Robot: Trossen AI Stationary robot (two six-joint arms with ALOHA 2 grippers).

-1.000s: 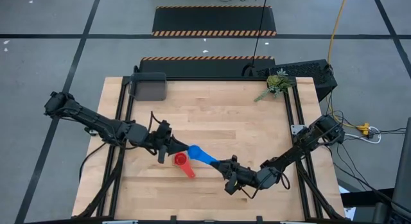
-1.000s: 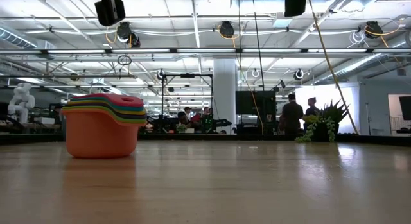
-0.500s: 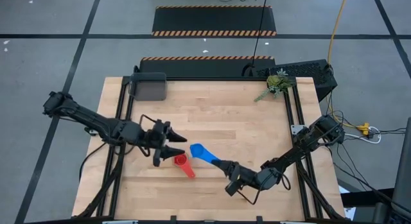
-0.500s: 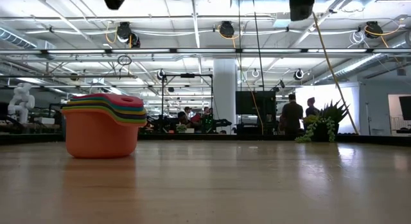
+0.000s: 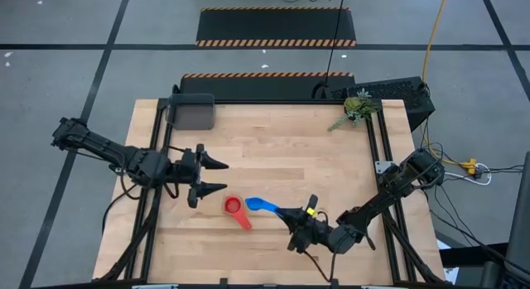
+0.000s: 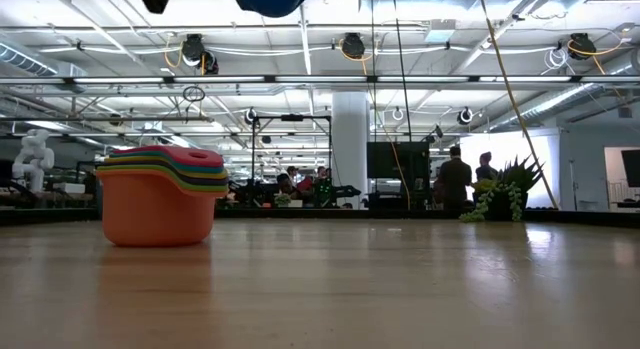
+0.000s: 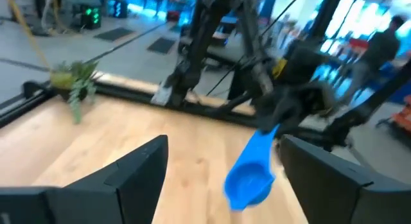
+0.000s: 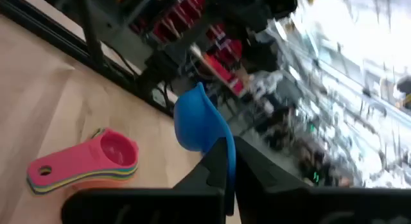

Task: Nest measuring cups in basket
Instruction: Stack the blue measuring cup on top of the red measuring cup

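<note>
Near the front middle of the table, my right gripper [image 5: 291, 216] is clamped on the handle of a blue cup [image 5: 255, 204], holding it up off the wood with the bowl pointing toward my left arm. From my right wrist I see that cup [image 8: 196, 119] sticking out past my closed fingers [image 8: 221, 161], bowl tilted away from me. Seen from table height, the underside of the same cup [image 6: 272, 0] hangs at the top edge, well above the tabletop.

My left gripper [image 5: 217, 175] sits just to the left of the cups, over the table's left half, its two fingers spread wide with nothing between them. Past my left fingers [image 7: 131, 165] the blue cup [image 7: 252, 169] floats in the gap, apart from both, with my right arm dark behind it.

A nested stack [image 5: 236, 209] with a red cup on top lies on the wood just beside the blue cup, handle pointing toward the front edge. My right wrist shows the stack [image 8: 87, 161] as red over yellow and orange layers; the low view shows it [image 6: 162, 194] resting on the table with an orange cup outermost.

The basket [image 5: 191, 113] stands at the far left corner, well apart from everything. A plant [image 5: 356, 108] lies at the far right corner. People [image 6: 455, 175] stand in the room behind.
</note>
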